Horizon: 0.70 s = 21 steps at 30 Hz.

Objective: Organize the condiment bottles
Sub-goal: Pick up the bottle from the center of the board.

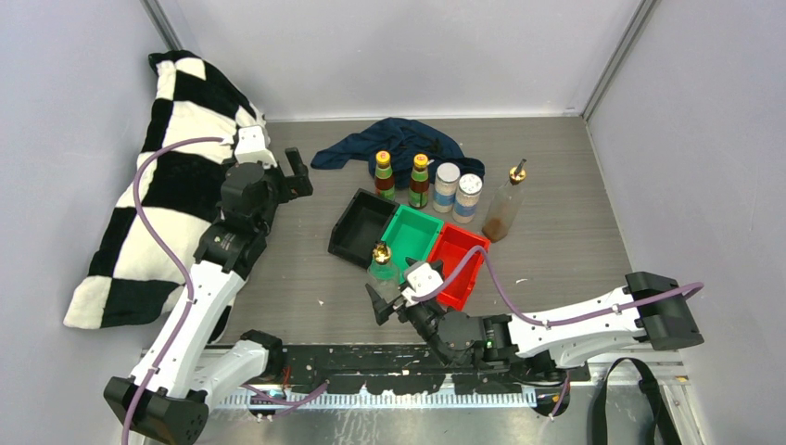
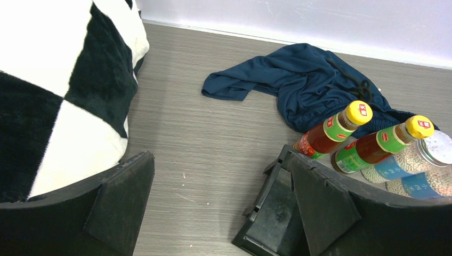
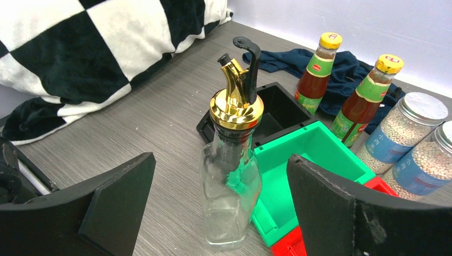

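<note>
Right end effector (image 1: pixel 385 298) wide, facing upright clear glass bottle (image 3: pixel 230 181), gold pourer (image 3: pixel 236 104)

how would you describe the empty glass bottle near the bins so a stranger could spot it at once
Find the three plastic bins mid-table: black bin, green bin, red bin. At the green bin's near edge stands a clear glass bottle with a gold pourer top. Unlike its gold-topped twin beyond the red bin, which holds brown liquid, this one looks empty and stands alone.
</note>
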Each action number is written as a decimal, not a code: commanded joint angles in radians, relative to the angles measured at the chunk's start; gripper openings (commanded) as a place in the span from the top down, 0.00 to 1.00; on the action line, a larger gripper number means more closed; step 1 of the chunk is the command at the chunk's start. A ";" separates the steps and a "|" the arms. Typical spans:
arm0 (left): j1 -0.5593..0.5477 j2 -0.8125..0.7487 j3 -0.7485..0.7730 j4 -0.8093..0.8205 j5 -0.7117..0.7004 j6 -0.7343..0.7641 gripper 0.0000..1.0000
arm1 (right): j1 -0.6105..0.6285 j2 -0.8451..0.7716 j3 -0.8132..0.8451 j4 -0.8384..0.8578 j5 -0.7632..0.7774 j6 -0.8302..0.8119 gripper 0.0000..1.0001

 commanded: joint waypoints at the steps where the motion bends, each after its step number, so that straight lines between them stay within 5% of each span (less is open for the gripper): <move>1: 0.008 -0.014 0.003 0.022 0.017 -0.017 0.00 | -0.023 -0.009 0.036 0.003 -0.041 0.069 0.00; 21: 0.033 0.010 0.006 0.020 0.037 -0.030 0.00 | -0.211 0.012 0.032 -0.029 -0.260 0.190 0.00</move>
